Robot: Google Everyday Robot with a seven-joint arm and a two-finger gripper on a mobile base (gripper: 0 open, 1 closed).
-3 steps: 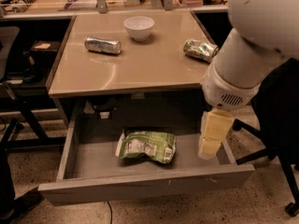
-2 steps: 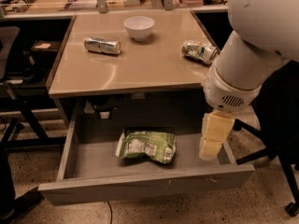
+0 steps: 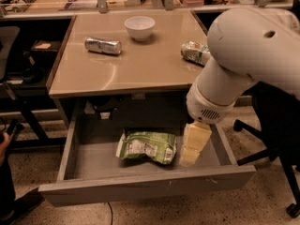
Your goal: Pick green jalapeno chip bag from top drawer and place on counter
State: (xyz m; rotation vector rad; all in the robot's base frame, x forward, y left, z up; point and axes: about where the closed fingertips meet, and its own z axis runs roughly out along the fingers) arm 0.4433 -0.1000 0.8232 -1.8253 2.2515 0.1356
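Down inside the one wide grey top drawer, which stands open, one wrinkly light green jalapeno chip bag with a white label lies flat on the drawer floor. Just beside it, on its right, the pale yellow end effector of the big white arm points down into the drawer. I cannot tell if it is open or closed. Up on the glossy beige tabletop sit one white bowl and two cans on their sides: one silver can and one green-and-white dented can.
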